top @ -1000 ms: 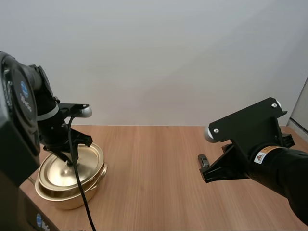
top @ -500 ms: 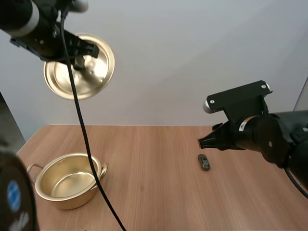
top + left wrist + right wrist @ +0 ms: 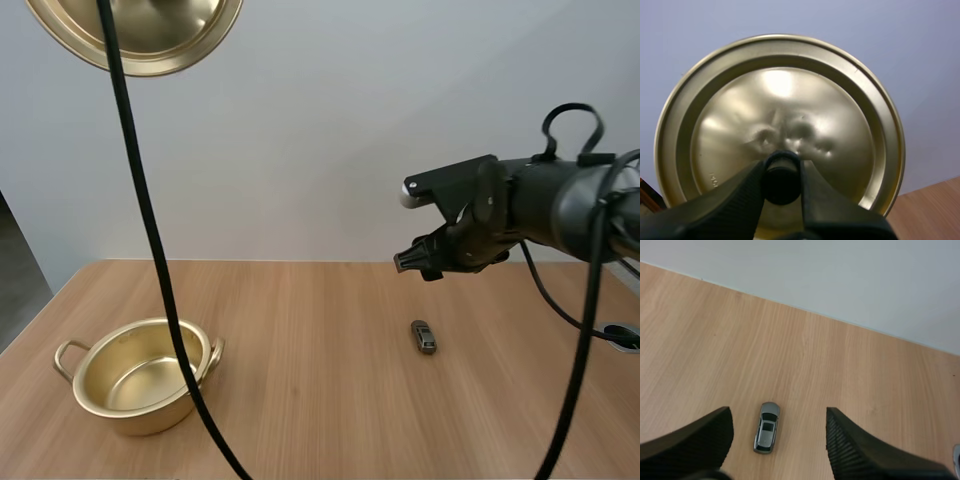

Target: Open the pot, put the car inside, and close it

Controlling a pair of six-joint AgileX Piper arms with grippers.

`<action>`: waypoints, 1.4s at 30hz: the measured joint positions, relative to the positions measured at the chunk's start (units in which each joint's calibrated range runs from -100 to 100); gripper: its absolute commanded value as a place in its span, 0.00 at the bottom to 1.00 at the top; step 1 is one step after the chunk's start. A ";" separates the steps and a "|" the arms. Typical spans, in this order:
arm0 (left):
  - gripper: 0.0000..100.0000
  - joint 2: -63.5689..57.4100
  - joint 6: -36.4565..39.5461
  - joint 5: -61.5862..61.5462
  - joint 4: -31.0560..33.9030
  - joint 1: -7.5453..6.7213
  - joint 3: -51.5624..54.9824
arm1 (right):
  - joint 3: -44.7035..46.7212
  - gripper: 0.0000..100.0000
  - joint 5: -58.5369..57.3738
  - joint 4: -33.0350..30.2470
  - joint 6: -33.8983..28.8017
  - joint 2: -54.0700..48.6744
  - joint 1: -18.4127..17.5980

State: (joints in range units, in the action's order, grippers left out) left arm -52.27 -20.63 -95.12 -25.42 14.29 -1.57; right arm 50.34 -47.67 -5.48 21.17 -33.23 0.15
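far right of the open pot (image 3: 137, 385), found car (image 3: 424, 336) lying flat; judged light, rigid, slick, best pinched across narrow sides. held right gripper (image 3: 779, 412) spread above that spot, left gripper (image 3: 782, 167) clamped on lid (image 3: 780, 100) high over pot.

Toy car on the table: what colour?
Toy car: silver-grey, dark windows; right wrist view shows it best.

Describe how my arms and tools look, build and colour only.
The right arm is black, built of thick rounded segments. The right tool has two black wedge-shaped fingers with ribbed inner faces. The left tool has two matte black fingers, smooth on the outside, that taper to rounded tips.
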 measured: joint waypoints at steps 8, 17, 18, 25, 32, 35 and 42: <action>0.00 -0.31 1.19 1.16 0.88 0.00 -0.55 | 0.00 0.90 3.77 -0.22 0.00 14.71 0.00; 0.00 -0.31 1.19 1.16 0.88 0.00 -0.55 | 0.00 0.89 7.25 -0.22 0.51 19.07 0.00; 0.00 -0.31 1.19 1.16 0.88 0.00 -0.55 | 0.00 0.89 7.51 -0.40 0.91 19.61 0.00; 0.00 -0.31 1.19 1.16 0.88 0.00 -0.55 | 0.00 0.84 8.11 -0.40 2.12 23.20 0.00; 0.00 -0.31 1.19 1.16 0.88 0.00 -0.55 | 0.00 0.82 8.59 -0.52 3.07 26.04 0.00; 0.00 -0.31 1.19 1.16 0.88 0.00 -0.55 | 0.00 0.82 8.86 -0.21 3.88 27.03 0.00; 0.00 -0.31 1.19 1.16 0.88 0.00 -0.55 | -1.16 0.53 8.81 -0.08 6.45 31.63 0.00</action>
State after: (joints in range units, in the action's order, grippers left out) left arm -52.58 -19.43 -93.96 -24.54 14.29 -2.13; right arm 49.18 -38.86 -5.56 27.63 -1.59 0.15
